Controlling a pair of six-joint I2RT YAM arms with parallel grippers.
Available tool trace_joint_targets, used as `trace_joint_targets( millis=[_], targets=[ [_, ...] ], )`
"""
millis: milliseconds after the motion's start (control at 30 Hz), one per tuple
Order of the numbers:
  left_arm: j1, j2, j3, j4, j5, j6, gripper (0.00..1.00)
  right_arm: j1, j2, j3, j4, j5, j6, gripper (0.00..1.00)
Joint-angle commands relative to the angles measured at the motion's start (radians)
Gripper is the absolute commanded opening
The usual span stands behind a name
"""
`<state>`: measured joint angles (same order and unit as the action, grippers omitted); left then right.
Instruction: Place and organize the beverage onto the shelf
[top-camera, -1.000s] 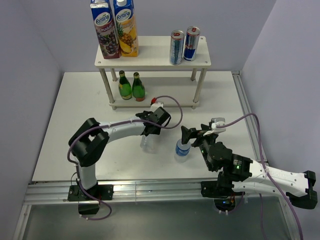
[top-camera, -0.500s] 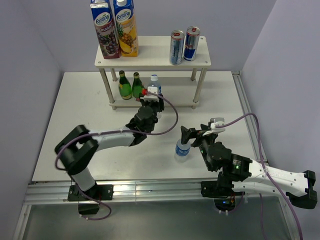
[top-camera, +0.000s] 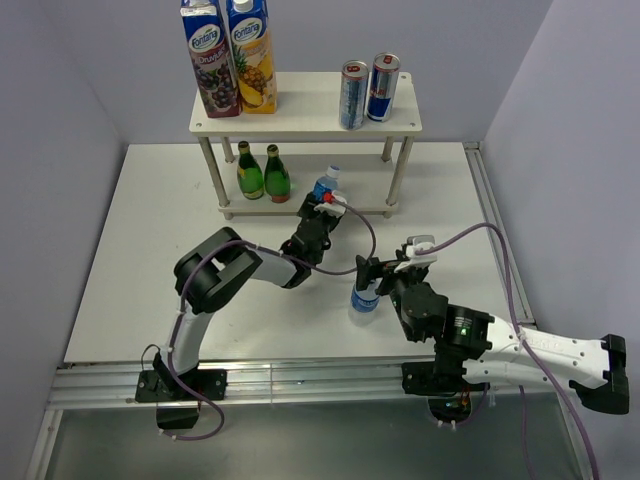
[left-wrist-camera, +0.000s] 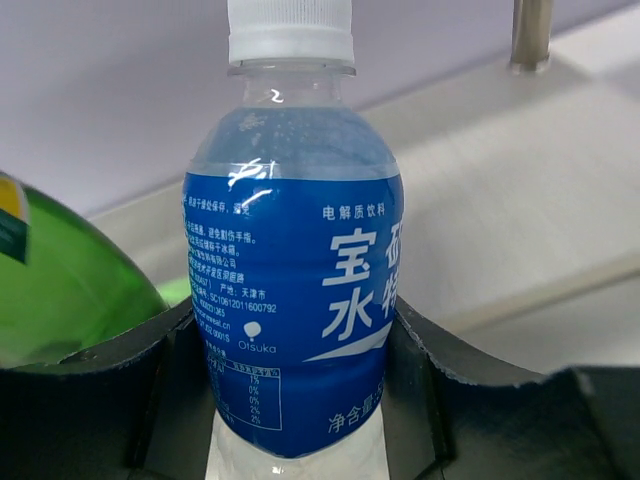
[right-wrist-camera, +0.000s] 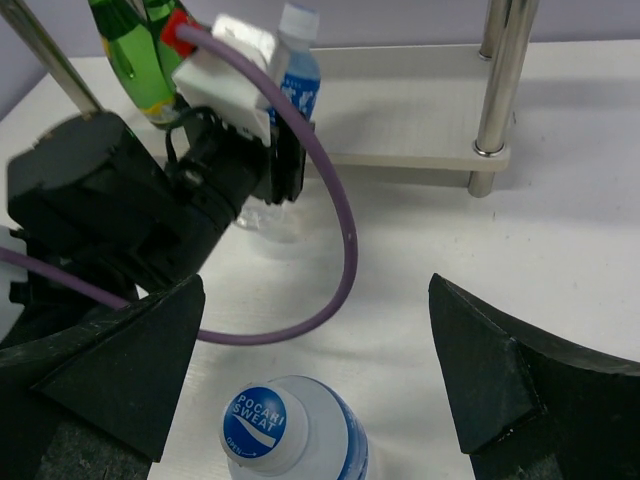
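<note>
The white two-tier shelf (top-camera: 310, 112) stands at the back of the table. My left gripper (top-camera: 323, 200) is shut on a blue-labelled water bottle (top-camera: 327, 183) and holds it at the front edge of the lower board, right of two green bottles (top-camera: 263, 173). In the left wrist view the bottle (left-wrist-camera: 295, 300) sits between the black fingers (left-wrist-camera: 425, 380). A second blue-labelled bottle (top-camera: 365, 298) stands on the table. My right gripper (top-camera: 386, 270) is open just above and behind it. In the right wrist view its cap (right-wrist-camera: 262, 425) is low between the spread fingers (right-wrist-camera: 495, 365).
Two juice cartons (top-camera: 228, 58) and two cans (top-camera: 368, 92) stand on the shelf's top board. The shelf's front right post (right-wrist-camera: 497, 85) is beyond the right gripper. The left arm's purple cable (right-wrist-camera: 335, 230) loops over the table between both grippers.
My left gripper carried its bottle from the table's middle back to the shelf's lower tier, then shifted right. My right gripper edged slightly left toward the standing bottle.
</note>
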<state>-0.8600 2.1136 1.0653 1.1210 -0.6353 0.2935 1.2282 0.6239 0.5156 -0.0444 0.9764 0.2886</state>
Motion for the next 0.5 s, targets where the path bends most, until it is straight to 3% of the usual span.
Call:
trace_joint_targets(
  millis=[0, 233, 467],
  targets=[
    [0.007, -0.119, 0.074, 0.709, 0.06, 0.006, 0.0, 0.007, 0.013, 0.014, 0.041, 0.004, -0.011, 1.0],
    [0.036, -0.107, 0.104, 0.737, 0.126, -0.065, 0.0, 0.005, 0.031, 0.012, 0.046, -0.011, -0.022, 1.0],
    [0.084, -0.027, 0.257, 0.737, 0.178, -0.079, 0.0, 0.005, 0.06, 0.017, 0.071, -0.019, -0.026, 1.0]
  ],
)
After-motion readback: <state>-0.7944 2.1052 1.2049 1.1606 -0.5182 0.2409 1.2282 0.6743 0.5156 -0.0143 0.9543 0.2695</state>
